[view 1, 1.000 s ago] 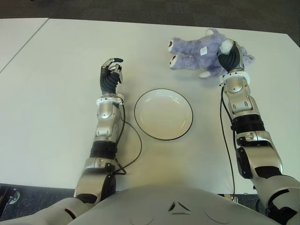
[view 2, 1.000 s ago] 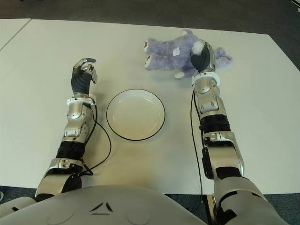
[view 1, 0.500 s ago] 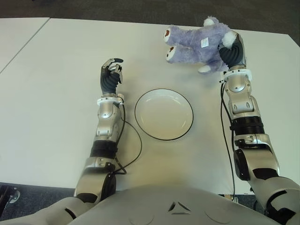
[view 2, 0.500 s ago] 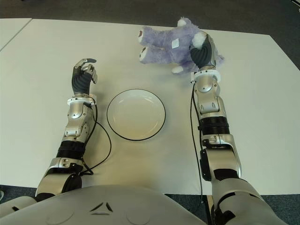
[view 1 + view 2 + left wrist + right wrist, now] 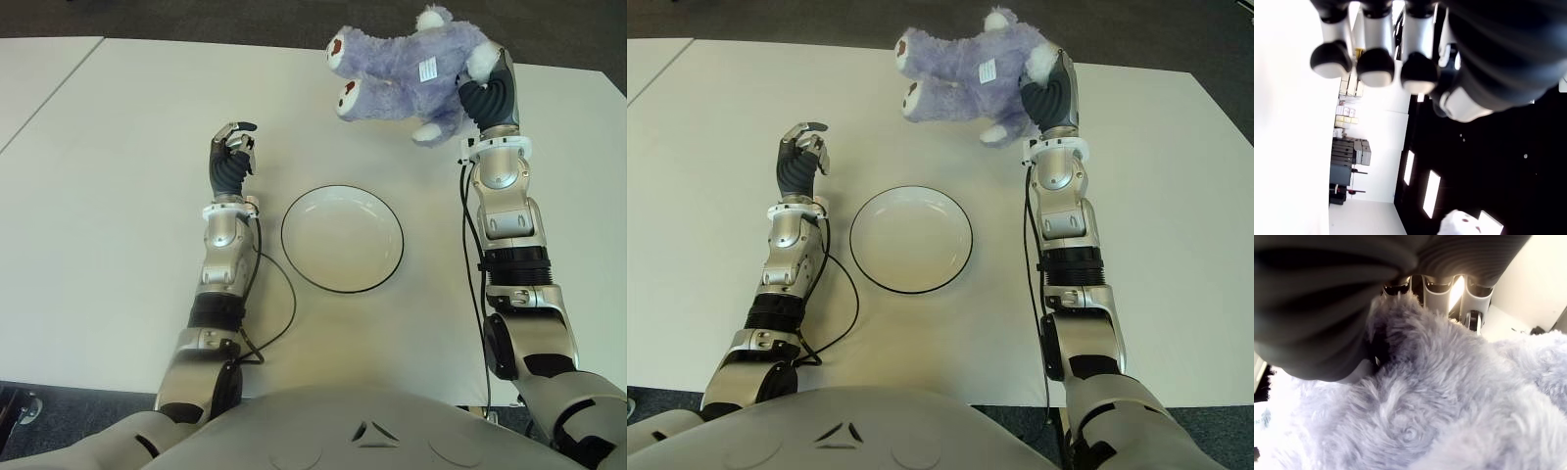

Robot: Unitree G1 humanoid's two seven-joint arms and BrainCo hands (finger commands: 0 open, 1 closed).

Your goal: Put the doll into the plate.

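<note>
Two hands show over the white table (image 5: pixel 108 196), which carries only the plate. Items follow in descending size.

1. Doll (image 5: pixel 407 69): a purple plush animal, clear of the table and carried above its far right portion. Its long axis runs roughly crosswise, feet with dark red soles toward the robot's left, head end at the right hand.
2. Plate (image 5: pixel 342 239): white, round, thin dark rim, nothing in it. It lies flat on the table near centre, between the two forearms.
3. Right hand (image 5: pixel 487 96): clamped on the doll. The right wrist view shows the fingers (image 5: pixel 1437 293) wrapped into the fur, which fills that view.
4. Left hand (image 5: pixel 231 159): idle, to the left of the plate, fingers curled together, grasping nothing.

Governing relation: the plate lies nearer the robot than the doll and to its left. Judged from this layout, the right hand must carry the doll back toward the body and leftward, then lower it. The trailing feet are the part most likely to overhang the rim.

Markings: a small white tag (image 5: pixel 427 70) is sewn on the doll's body; its print cannot be read.
</note>
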